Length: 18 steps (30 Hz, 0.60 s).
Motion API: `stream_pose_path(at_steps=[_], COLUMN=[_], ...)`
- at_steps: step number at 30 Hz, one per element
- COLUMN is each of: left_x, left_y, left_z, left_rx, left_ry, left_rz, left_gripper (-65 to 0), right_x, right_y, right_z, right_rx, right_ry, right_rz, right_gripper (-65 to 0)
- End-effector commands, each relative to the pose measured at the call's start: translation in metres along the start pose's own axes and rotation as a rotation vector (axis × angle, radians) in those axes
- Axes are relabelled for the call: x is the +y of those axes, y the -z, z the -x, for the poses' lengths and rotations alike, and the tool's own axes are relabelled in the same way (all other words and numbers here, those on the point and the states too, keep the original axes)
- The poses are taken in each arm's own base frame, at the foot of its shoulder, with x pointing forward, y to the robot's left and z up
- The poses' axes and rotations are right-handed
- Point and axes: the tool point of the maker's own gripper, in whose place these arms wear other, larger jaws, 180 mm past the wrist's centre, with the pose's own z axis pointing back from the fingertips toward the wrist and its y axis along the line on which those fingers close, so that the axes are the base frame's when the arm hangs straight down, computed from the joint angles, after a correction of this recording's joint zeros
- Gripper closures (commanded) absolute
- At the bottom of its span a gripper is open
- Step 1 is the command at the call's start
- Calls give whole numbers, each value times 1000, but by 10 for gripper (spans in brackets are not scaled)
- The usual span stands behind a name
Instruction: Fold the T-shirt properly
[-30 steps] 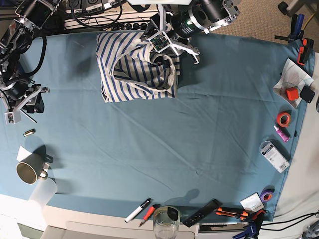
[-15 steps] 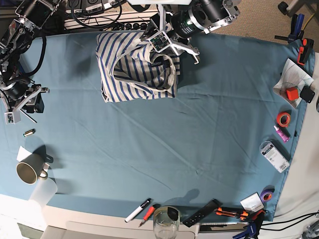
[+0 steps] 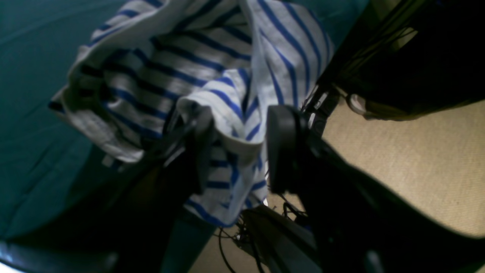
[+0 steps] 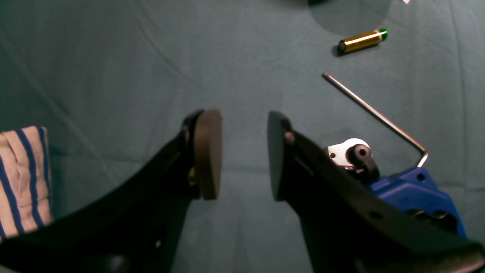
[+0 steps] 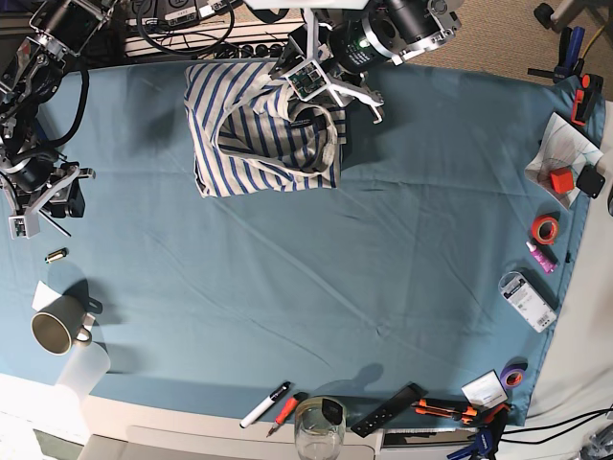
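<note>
The T-shirt (image 5: 249, 144), white with blue stripes, lies crumpled at the back of the teal table cloth (image 5: 316, 278), one edge raised in a loop. My left gripper (image 5: 311, 81) is at its far right edge. In the left wrist view a bunched hem of the T-shirt (image 3: 182, 68) hangs between the spread fingers of the left gripper (image 3: 237, 151). My right gripper (image 5: 34, 206) stands open at the table's left edge, nothing between its pads (image 4: 206, 151). A corner of the T-shirt (image 4: 21, 178) shows at that view's left edge.
A battery (image 4: 362, 41) and a hex key (image 4: 375, 113) lie by the right gripper. A mug (image 5: 56, 331) stands front left; markers (image 5: 264, 404) and a glass (image 5: 319, 426) sit along the front edge. Tape rolls (image 5: 546, 228) and small items line the right edge.
</note>
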Motion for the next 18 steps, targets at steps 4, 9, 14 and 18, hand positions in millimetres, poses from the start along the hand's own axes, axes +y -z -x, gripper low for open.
stream_pose_path(at_steps=[4, 9, 14, 18], left_x=[-5, -4, 7, 15], left_y=[-3, -3, -2, -2], left_z=[-12, -18, -27, -30], left_rx=[-52, -86, -111, -117], left_ry=[-6, -5, 22, 4], left_rz=[15, 11, -12, -43], left_gripper=[-245, -245, -245, -245], right_x=[-4, -4, -5, -5], right_y=[-5, -5, -5, -5], right_z=[-18, -17, -16, -16], right_rx=[-56, -55, -47, -47], right_ry=[-15, -15, -16, -15], right_rz=[9, 9, 9, 10], right_gripper=[-205, -205, -205, -205])
